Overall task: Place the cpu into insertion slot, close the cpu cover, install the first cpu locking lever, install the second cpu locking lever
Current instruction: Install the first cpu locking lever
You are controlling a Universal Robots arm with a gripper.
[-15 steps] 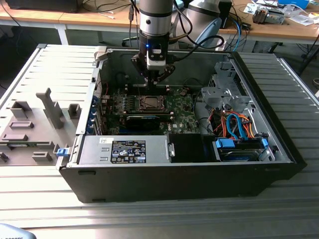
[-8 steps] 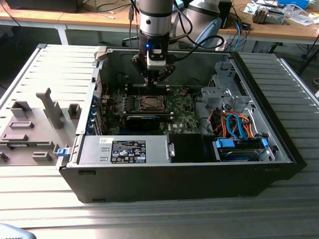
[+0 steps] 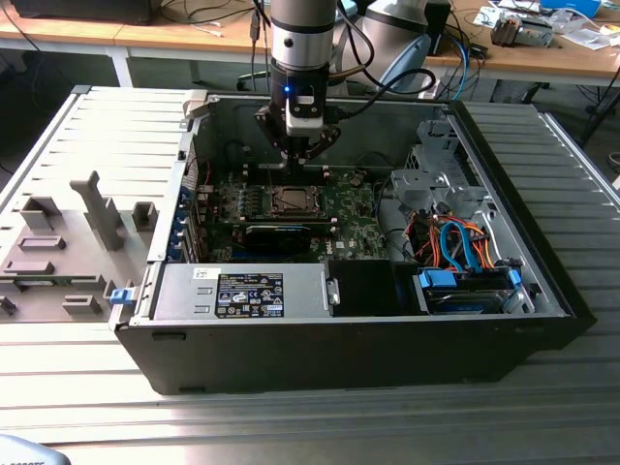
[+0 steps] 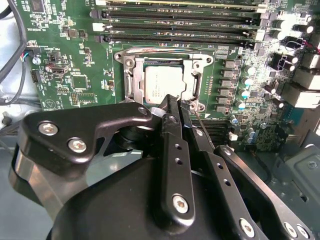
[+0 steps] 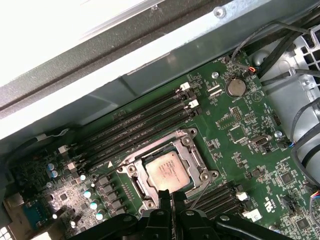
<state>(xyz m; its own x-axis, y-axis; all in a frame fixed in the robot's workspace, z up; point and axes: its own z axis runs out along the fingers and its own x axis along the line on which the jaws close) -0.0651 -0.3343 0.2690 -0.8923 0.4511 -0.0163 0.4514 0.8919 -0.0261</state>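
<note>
cpu [image 4: 161,82] in insertion slot [image 4: 131,79], gripper [image 4: 172,100] near

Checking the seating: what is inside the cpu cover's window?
The cpu lies inside the cpu cover; the gripper hides one corner, and whatever is beneath the cpu is covered.

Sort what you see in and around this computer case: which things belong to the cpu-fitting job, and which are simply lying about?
Job in hand: cpu, cpu cover, locking lever, claw.

Lying about: memory slots, coin battery, power supply, drive cables, grey fixtures.
</note>
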